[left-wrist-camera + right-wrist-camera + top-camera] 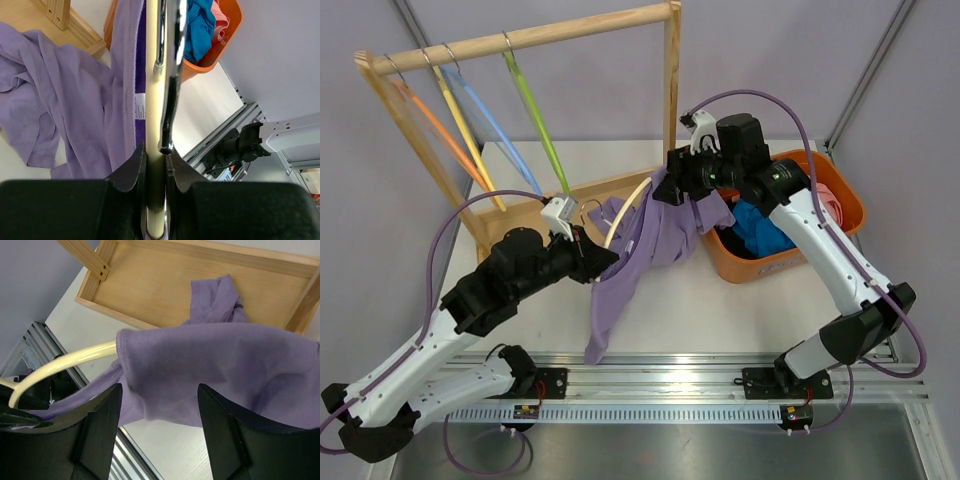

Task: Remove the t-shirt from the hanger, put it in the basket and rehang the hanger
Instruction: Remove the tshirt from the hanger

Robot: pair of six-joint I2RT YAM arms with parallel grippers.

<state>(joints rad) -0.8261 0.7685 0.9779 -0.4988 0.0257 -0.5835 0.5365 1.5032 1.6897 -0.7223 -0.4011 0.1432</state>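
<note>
Stripping purple cloth t-shirt (pixel 225 365) off cream plastic hanger (pixel 152 100) | L gripper (pixel 155 152) is pinching hanger | R gripper (pixel 159 390) is gaping, empty | nxt, likely: nip shoulder, pull.

The t-shirt (pixel 660 235) is plain lilac with a white label (pixel 139 106); its hanger (pixel 622 215) is cream with a chrome hook (pixel 170 75); the basket (pixel 760 268) at the white table's (pixel 720 310) right edge is orange, holding blue cloth (pixel 760 225) and pink cloth (pixel 832 200); the pale wooden rack (pixel 540 37) carries an orange hanger (pixel 440 125), yellow hanger (pixel 465 125), blue hanger (pixel 500 125) and green hanger (pixel 542 130).
</note>
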